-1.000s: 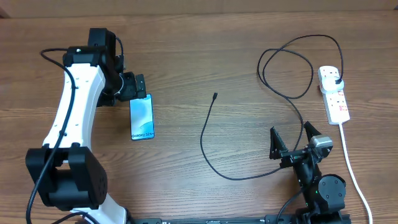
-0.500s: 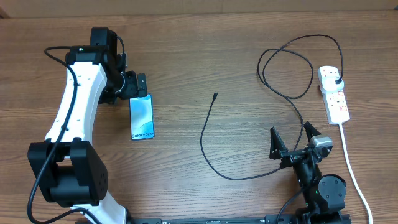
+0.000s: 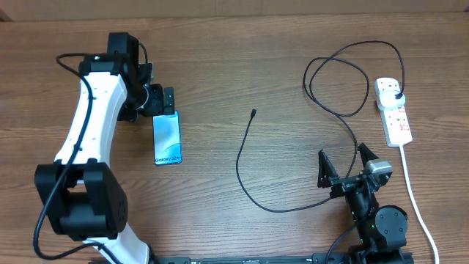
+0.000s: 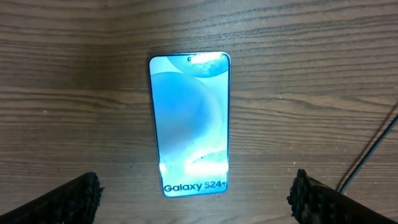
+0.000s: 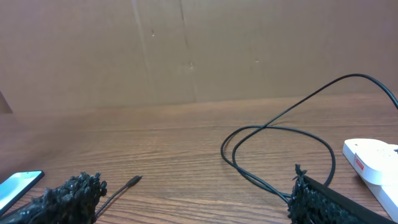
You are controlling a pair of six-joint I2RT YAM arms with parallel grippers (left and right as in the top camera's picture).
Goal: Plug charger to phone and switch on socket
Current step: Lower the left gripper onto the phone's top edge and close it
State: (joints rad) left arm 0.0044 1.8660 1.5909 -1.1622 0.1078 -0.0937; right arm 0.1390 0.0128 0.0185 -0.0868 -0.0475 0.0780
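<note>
Centrally, charger (image 3: 237,163) between phone (image 3: 166,138) and socket (image 3: 393,111)

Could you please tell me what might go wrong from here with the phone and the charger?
1. The phone lies flat on the table, with the open left gripper at its top end; closing the fingers might just push the slim phone away instead of gripping it.
2. The charger loops close past the open right gripper toward the socket; pulling its tip to the phone could snag there or tug the plug head loose.
</note>
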